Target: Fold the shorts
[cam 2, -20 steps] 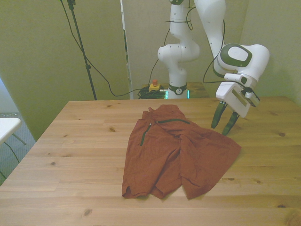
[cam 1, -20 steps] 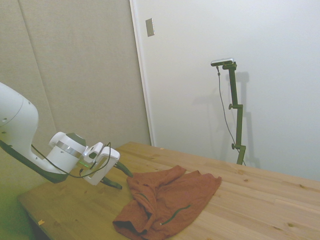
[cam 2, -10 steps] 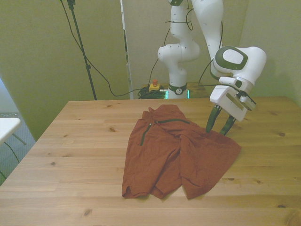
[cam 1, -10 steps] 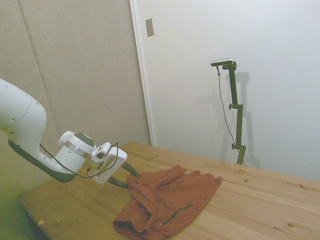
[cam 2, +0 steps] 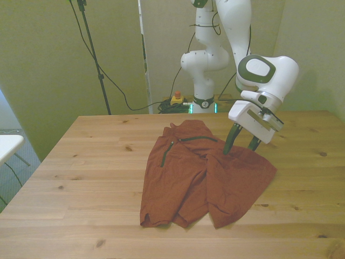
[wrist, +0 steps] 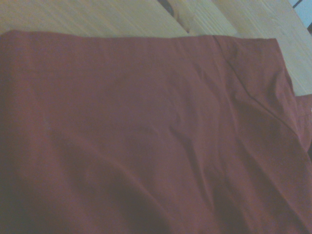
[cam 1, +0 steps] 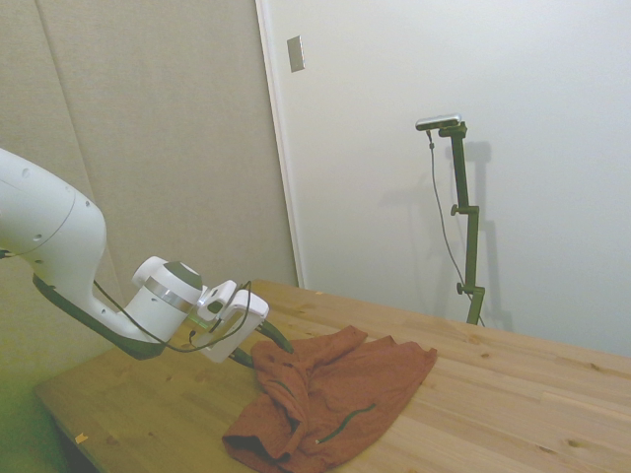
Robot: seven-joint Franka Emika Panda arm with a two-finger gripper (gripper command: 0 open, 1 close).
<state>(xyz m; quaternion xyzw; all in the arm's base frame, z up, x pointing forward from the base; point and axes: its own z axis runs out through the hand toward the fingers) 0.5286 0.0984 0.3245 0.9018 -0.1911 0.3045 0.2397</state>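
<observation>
Your shorts lie spread out and wrinkly in the middle of the wooden surface. They are rust-brown. A thin dark green stripe runs down the side of them that is on the front view's left, and another bit of stripe runs across near the top. In the side view the shorts look bunched up, with a dark edge at the end nearest that camera.

Your gripper hangs over the edge of the shorts on the front view's right, up near the far end. It tilts down toward the cloth. Its two dark fingers are apart, with a clear gap between them. The tips are right at the cloth, but you cannot tell if they touch it. Nothing is between the fingers.

In the side view the gripper comes in low and points at the far side of the shorts.

The wrist view is almost all brown cloth, soft and full of small folds. A strip of the pale wooden surface shows past the edge of the cloth.
</observation>
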